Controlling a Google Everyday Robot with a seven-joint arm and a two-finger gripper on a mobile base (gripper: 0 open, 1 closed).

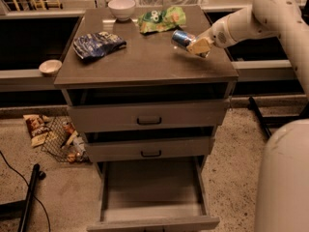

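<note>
A blue and silver can [180, 37] lies tilted at the right side of the cabinet top [145, 64]. My gripper [197, 46] comes in from the right on a white arm [251, 18] and is shut on the can's right end. The can looks slightly raised off the surface. A green chip bag [161, 18] lies just behind the can. Further left are a blue chip bag [99, 43] and a white bowl [121, 7] at the back.
The bottom drawer [152, 195] is pulled out and empty; two upper drawers [147, 116] are shut. A small bowl [50, 66] sits on the left ledge. A wire basket [65, 140] and a snack packet [36, 128] lie on the floor. My white base [285, 178] fills the lower right.
</note>
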